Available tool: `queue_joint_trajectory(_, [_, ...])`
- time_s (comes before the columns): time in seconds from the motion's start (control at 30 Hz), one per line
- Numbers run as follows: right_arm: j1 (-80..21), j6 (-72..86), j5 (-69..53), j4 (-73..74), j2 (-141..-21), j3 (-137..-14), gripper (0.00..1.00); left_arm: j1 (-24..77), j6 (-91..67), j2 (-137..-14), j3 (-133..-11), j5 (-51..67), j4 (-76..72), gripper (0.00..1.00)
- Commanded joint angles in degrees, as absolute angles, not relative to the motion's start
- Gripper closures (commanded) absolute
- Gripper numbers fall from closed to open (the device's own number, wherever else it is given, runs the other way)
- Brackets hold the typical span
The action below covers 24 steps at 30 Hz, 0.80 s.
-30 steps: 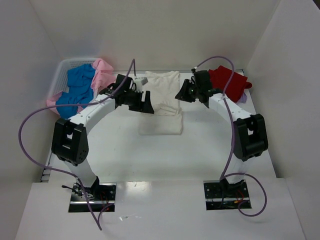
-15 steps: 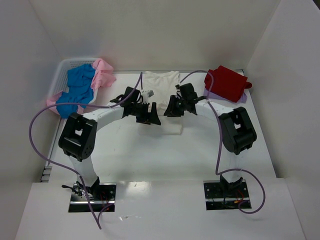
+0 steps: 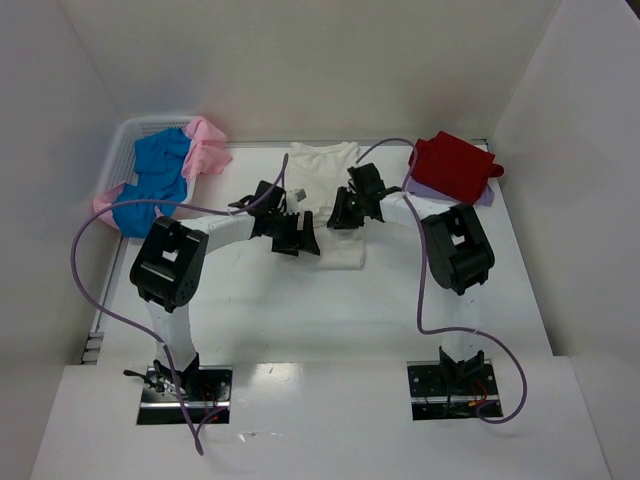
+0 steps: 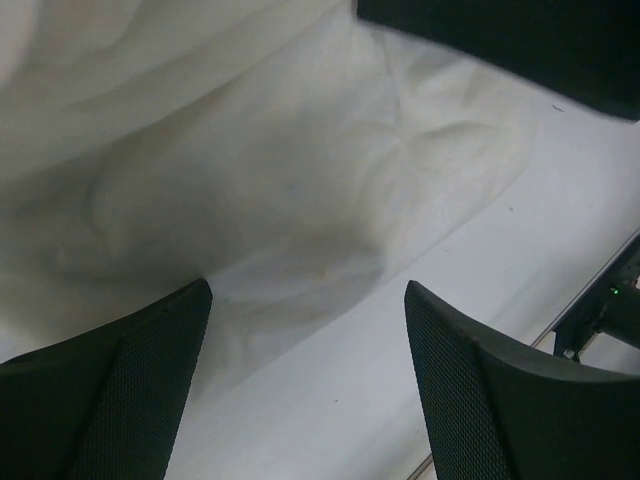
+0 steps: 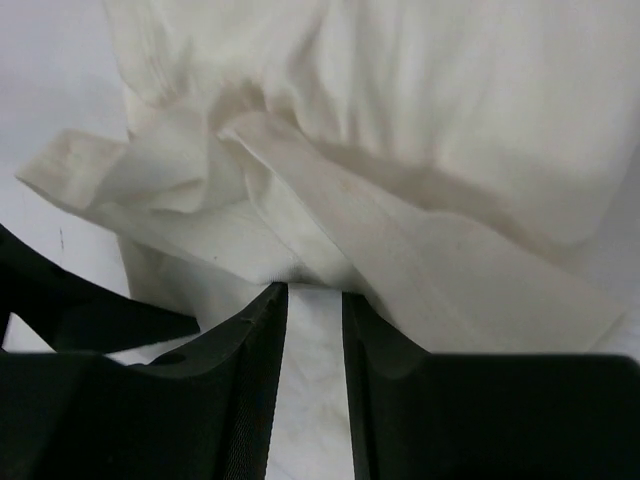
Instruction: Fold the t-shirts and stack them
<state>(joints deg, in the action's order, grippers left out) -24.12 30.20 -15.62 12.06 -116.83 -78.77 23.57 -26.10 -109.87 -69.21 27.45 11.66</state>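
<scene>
A cream-white t-shirt [image 3: 325, 190] lies partly folded mid-table. My left gripper [image 3: 298, 240] hovers at its near-left edge. In the left wrist view that gripper [image 4: 305, 290] stands wide open over the cream cloth's edge with nothing between its fingers, and the rest of the cloth [image 4: 250, 180] lies just ahead. My right gripper [image 3: 341, 215] sits on the shirt's right side. In its wrist view the right gripper [image 5: 315, 290] has its fingers close together on a fold of the cream cloth [image 5: 400, 120]. A red t-shirt [image 3: 455, 165] lies folded on a lavender one [image 3: 486, 198] at the back right.
A white mesh basket [image 3: 122, 135] at the back left holds a blue t-shirt [image 3: 158, 178] and a pink one [image 3: 206, 150]. White walls close in the table on three sides. Purple cables loop from both arms.
Both grippers have moved inward and nearer over the cream shirt, and both arms' elbows have folded in towards the middle. The left gripper has gone from the shirt's left side to its near-left edge.
</scene>
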Motion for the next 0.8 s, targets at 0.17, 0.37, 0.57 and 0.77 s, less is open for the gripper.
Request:
queue_joint_trajectory(0.17, [-24.43,27.0,-8.77,13.61,-124.39,-92.47,0.63,23.82,-26.1,-112.15,-68.82,25.14,11.78,0.14])
queue_joint_trajectory(0.37, [-21.66,25.33,-5.51,17.14,-129.2,-102.87,0.63,23.82,-25.68,-112.15,-69.24,24.61,12.72,0.14])
queue_joint_trajectory(0.57, [-16.74,25.22,-5.69,18.98,-128.69,-111.29,0.63,23.82,-24.72,-112.15,-72.1,24.08,14.3,0.14])
queue_joint_trajectory(0.77, [-14.94,24.24,-8.95,19.51,-120.65,-111.35,0.59,22.14,-22.31,-111.1,-78.59,21.62,17.14,0.14])
